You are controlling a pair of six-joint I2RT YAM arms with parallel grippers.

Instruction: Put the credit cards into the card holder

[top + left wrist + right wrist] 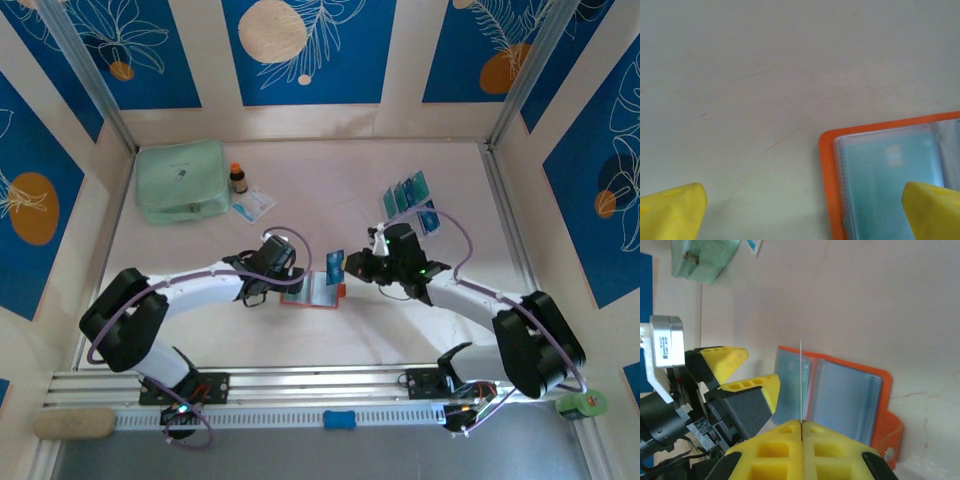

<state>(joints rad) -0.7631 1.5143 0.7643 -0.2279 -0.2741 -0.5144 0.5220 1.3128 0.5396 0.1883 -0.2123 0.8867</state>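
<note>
We've got the right pincer pinching one credit card edge-on over the open card holder on the table; the left pincer is spread at its corner.

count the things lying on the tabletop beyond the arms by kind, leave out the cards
card holder: 1
mint-green zip pouch: 1
small bottle: 1
white-and-blue packet: 1
total: 4

Both my arms bend inward, my left claw spread wide open and my right claw pinched tight together.
</note>
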